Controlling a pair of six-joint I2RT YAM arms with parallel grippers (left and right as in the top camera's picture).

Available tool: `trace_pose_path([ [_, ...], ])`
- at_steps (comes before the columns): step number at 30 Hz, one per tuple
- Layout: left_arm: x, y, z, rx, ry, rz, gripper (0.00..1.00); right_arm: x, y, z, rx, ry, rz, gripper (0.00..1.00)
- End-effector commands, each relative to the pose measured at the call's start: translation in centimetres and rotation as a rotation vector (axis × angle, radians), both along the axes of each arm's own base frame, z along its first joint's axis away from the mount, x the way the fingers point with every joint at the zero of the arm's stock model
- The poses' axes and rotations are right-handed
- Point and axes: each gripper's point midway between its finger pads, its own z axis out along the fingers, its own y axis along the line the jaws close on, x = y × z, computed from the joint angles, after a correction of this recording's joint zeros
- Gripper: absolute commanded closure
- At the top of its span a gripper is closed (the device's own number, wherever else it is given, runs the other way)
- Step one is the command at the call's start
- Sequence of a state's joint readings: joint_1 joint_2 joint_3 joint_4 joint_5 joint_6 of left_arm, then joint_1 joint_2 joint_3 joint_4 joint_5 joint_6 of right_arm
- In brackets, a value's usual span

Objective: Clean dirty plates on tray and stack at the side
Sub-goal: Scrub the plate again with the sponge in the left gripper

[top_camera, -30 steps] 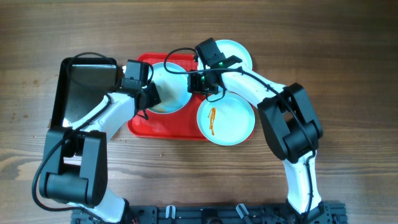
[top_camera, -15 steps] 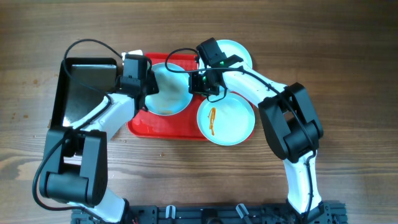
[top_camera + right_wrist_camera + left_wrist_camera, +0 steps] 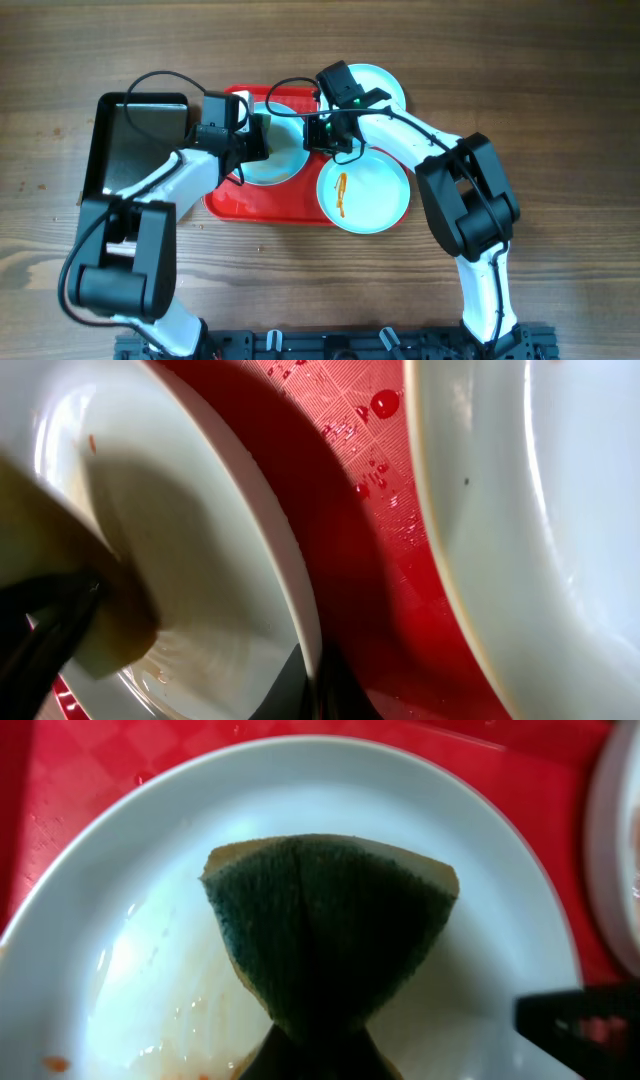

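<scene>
The red tray (image 3: pixel 262 205) holds a pale plate (image 3: pixel 280 165) with faint orange-brown smears (image 3: pixel 190 1020). My left gripper (image 3: pixel 256 138) is shut on a green-faced sponge (image 3: pixel 330 920) pinched into a fold on this plate's middle. My right gripper (image 3: pixel 315 137) is shut on the plate's right rim (image 3: pixel 312 630), one finger inside and one outside. A second plate (image 3: pixel 365 190) with an orange sauce streak lies at the tray's right end. A third plate (image 3: pixel 385 85) lies in the tray's far right corner beyond the right arm, partly hidden by it.
A glossy black tray (image 3: pixel 130 140) sits on the table left of the red tray, under the left arm. Red tray floor (image 3: pixel 370 510) with wet droplets shows between the held plate and another plate (image 3: pixel 540 510).
The left gripper has swept the sponge from the plate's left side toward its middle and right. The brown smear at the plate's near edge looks fainter. The right arm has not moved.
</scene>
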State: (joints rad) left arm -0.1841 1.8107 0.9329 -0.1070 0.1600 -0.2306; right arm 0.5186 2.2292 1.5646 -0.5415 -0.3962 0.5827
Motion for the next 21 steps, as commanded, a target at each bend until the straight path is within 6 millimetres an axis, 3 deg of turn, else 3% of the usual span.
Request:
trace_pose_path([
  [1, -0.3, 1.6, -3.1, 0.057, 0.065, 0.105, 0.96, -1.1, -1.1, -2.7, -0.054, 0.052, -0.004, 0.96],
  [4, -1.1, 2.8, -3.7, 0.035, 0.133, 0.208, 0.96, -1.1, -1.1, -2.7, -0.055, 0.051, -0.002, 0.96],
  [7, -1.8, 3.7, -3.0, -0.021, 0.252, 0.258, 0.96, -1.1, -1.1, -2.7, -0.054, 0.051, -0.002, 0.96],
  [11, -3.9, 3.7, -1.3, -0.088, 0.425, 0.259, 0.96, -1.1, -1.1, -2.7, -0.054, 0.051, -0.002, 0.96],
  [15, -6.9, 2.3, -1.2, -0.143, 0.571, 0.233, 0.96, -1.1, -1.0, -2.7, -0.053, 0.05, -0.002, 0.96],
  [21, -5.3, 1.4, -0.9, -0.179, 0.503, 0.201, 0.96, -1.1, -0.9, -2.6, -0.048, 0.054, 0.001, 0.96],
])
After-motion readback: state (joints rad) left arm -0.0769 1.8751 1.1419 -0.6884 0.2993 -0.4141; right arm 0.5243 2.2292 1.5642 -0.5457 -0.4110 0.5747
